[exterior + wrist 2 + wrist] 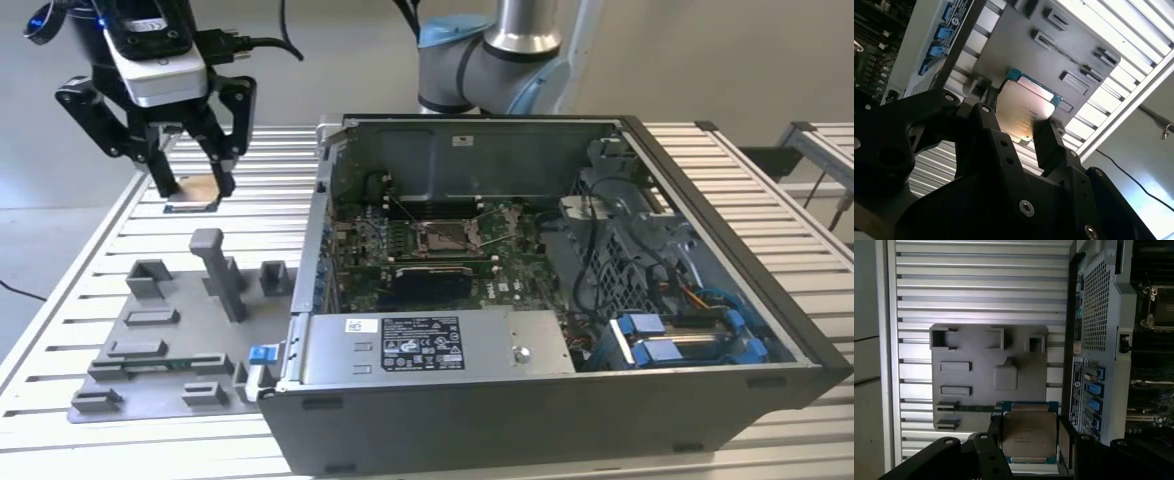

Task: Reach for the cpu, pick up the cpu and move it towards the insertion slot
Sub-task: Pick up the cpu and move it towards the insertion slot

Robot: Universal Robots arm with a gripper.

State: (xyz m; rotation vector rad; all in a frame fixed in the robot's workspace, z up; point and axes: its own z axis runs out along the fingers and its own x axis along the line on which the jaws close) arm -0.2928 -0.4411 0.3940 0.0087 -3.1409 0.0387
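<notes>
The cpu (199, 188) is a small flat square chip with a pale metal top, seen close up in both wrist views (1030, 432) (1021, 107). My gripper (195, 184) is shut on it, one black finger on each side, well above the slatted table at the exterior view's far left. A flat grey holder (191, 207) lies on the table right under the chip. The insertion slot (445, 236), a square socket with a shiny metal frame and lever, sits on the green board inside the open computer case, well to the exterior view's right of the gripper.
A grey fixture plate (160, 330) with raised blocks and a tall post (214, 262) lies nearer than the gripper. The open computer case (787, 290) has high walls. The arm's base (494, 50) stands behind it. The slatted table (80, 260) ends close to the exterior view's left.
</notes>
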